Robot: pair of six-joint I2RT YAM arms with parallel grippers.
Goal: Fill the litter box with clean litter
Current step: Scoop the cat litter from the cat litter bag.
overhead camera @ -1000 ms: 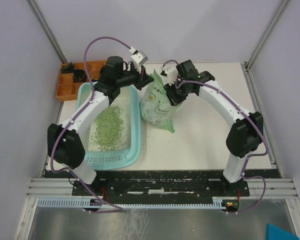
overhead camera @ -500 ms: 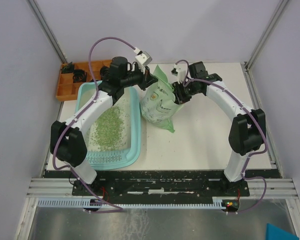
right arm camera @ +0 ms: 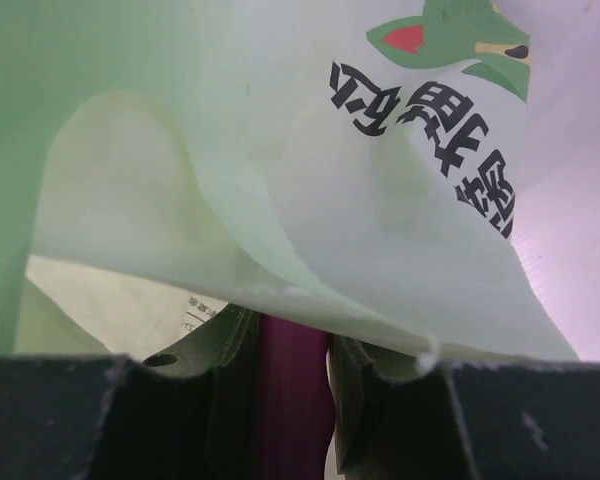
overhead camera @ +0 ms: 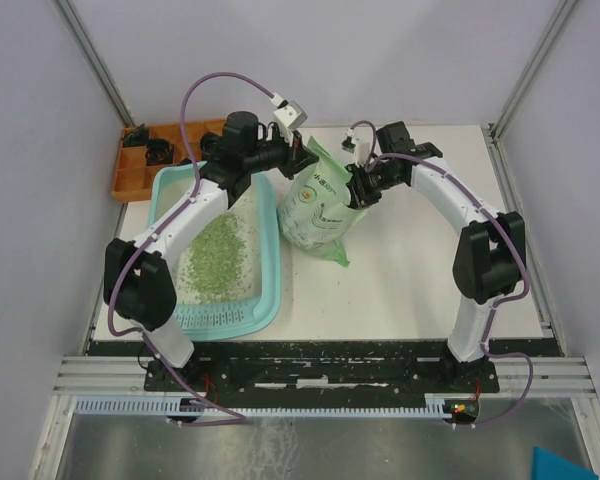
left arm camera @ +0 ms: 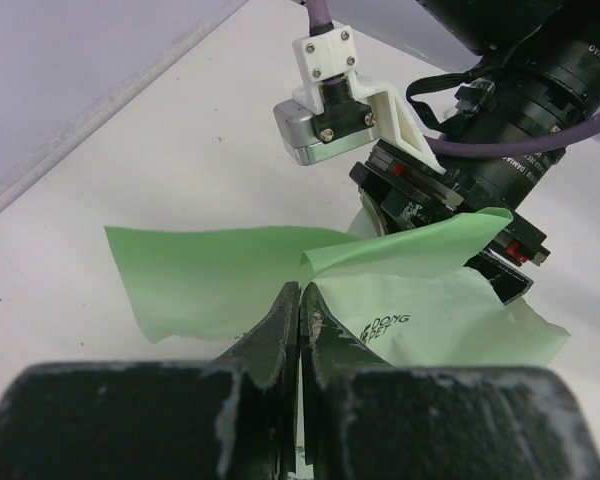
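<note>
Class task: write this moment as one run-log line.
left gripper: shut on bag edge | right gripper: holds scoop at bag mouth | box: part-filled with litter

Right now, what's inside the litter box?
Green litter lies in a loose patch across the middle of the litter box. The left arm crosses over its far left part, hiding what lies beneath.

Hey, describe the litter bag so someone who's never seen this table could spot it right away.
On the white table, find the big teal litter box at the left. Just right of it stands the bag: soft, crinkled, pale green with dark printed lettering, unlike that rigid tray.
</note>
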